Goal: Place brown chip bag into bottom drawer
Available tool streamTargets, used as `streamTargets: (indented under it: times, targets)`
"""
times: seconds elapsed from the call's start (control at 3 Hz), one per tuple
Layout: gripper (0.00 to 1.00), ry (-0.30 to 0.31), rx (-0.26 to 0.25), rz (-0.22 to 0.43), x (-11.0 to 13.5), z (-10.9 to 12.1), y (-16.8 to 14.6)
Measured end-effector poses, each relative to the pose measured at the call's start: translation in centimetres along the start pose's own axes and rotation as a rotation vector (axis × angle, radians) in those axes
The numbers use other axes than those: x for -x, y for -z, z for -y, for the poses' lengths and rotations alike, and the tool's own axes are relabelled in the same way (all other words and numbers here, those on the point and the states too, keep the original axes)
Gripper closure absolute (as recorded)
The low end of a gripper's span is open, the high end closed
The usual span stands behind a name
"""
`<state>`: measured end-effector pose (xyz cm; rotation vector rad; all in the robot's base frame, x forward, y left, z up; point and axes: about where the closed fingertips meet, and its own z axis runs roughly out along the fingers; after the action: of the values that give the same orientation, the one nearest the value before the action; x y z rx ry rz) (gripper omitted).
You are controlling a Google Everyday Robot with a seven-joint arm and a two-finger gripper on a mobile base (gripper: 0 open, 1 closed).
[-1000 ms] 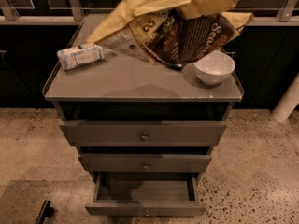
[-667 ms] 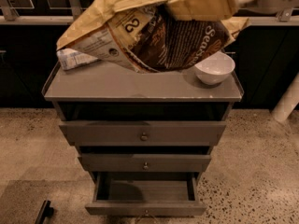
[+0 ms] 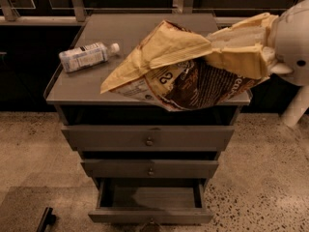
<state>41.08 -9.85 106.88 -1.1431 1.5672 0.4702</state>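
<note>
The brown chip bag (image 3: pixel 188 74), crinkly dark brown and pale yellow, hangs in the air over the front right of the cabinet top. My gripper (image 3: pixel 270 42) is at the right edge of the view, shut on the bag's right end, with the white arm housing behind it. The bag's left tip droops toward the cabinet's front edge. The bottom drawer (image 3: pixel 149 199) is the lowest of three grey drawers. It is pulled open and its inside looks empty. It lies well below the bag.
A white-labelled plastic bottle (image 3: pixel 87 56) lies on its side at the left of the grey cabinet top (image 3: pixel 96 88). The two upper drawers (image 3: pixel 149 138) are shut. Speckled floor surrounds the cabinet. A dark object (image 3: pixel 46 219) is on the floor at lower left.
The bag has come forward and down toward the cabinet's front edge with my gripper. It now hides the white bowl at the right.
</note>
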Motion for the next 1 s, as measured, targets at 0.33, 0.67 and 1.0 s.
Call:
streamTargets:
  times: [0.33, 0.67, 1.0]
  targets:
    - [1.00, 0.000, 0.000, 0.000, 0.0, 0.0, 0.0]
    - [1.00, -0.064, -0.032, 0.018, -3.6, -0.8, 0.5]
    - [1.00, -0.182, -0.149, 0.056, -10.9, -1.8, 1.9]
